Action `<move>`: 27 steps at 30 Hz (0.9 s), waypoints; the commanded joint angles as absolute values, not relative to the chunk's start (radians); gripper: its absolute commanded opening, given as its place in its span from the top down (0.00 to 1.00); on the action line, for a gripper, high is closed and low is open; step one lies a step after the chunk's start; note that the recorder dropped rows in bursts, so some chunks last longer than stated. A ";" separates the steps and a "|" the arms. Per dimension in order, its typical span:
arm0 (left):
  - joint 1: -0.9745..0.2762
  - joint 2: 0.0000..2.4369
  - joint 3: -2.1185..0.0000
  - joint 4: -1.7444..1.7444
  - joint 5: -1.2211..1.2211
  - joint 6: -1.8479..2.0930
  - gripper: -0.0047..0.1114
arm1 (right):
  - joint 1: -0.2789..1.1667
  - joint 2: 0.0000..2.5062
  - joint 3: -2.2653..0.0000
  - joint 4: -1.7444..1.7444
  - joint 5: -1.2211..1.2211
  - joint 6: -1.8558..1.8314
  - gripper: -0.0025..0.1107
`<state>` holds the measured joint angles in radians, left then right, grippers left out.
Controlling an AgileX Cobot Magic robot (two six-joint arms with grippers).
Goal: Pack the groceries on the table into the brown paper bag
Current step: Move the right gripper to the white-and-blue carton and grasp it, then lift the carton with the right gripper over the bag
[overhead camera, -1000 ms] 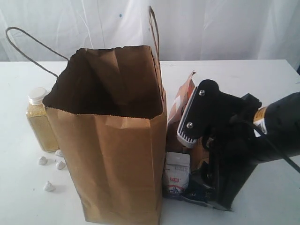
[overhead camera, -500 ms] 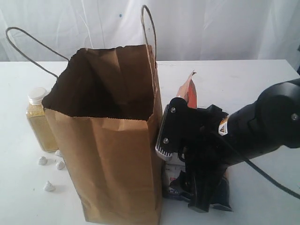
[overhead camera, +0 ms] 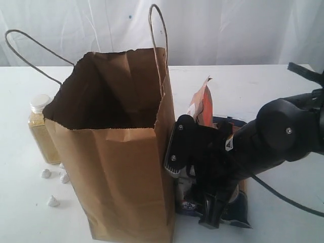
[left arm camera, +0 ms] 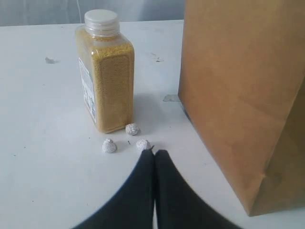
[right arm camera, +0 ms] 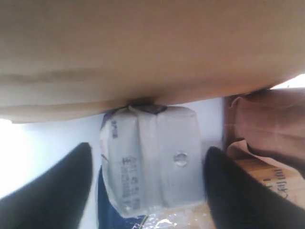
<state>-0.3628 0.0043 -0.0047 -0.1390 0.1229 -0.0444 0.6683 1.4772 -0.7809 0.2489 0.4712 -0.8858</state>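
The brown paper bag [overhead camera: 121, 167] stands open on the table [overhead camera: 253, 86]. My right gripper [overhead camera: 198, 195] is low at the bag's right side. Its open jaws straddle the small white-blue carton [right arm camera: 152, 162], with a gap showing on one side. The carton leans against the bag wall [right arm camera: 143, 47] and sits on the dark-blue spaghetti packet [overhead camera: 238, 210]. The brown orange-labelled pouch [overhead camera: 202, 106] stands just behind. Left of the bag is the yellow-grain bottle [left arm camera: 107, 81]. My left gripper [left arm camera: 154, 152] is shut and empty, low over the table near it.
Several small foil-wrapped lumps [left arm camera: 109, 145] lie on the table between the bottle and my left gripper. The bag's two cord handles [overhead camera: 158, 40] stick up above its rim. A white curtain backs the table.
My right gripper has dropped lower and moved left toward the bag, coming down around the carton, and its jaws have narrowed slightly. The bag's near handle has leaned left. The left gripper has not moved.
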 commanded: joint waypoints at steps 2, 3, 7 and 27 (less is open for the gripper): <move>-0.361 0.000 0.000 -0.147 0.127 -0.044 0.96 | 0.657 1.478 -0.777 0.257 0.462 -0.884 0.66; -0.361 0.000 0.000 -0.147 0.127 -0.044 0.96 | 0.657 1.478 -0.777 0.257 0.462 -0.876 0.70; -0.361 0.000 0.000 -0.147 0.127 -0.044 0.96 | 0.657 1.471 -0.777 0.257 0.500 -0.853 0.89; -0.361 0.000 0.000 -0.147 0.127 -0.044 0.96 | 0.659 0.934 -0.777 0.290 0.829 -0.589 0.98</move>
<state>-0.3628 0.0043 -0.0047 -0.1390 0.1229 -0.0444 0.6683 1.0030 -0.7784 0.2661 0.7914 -0.6020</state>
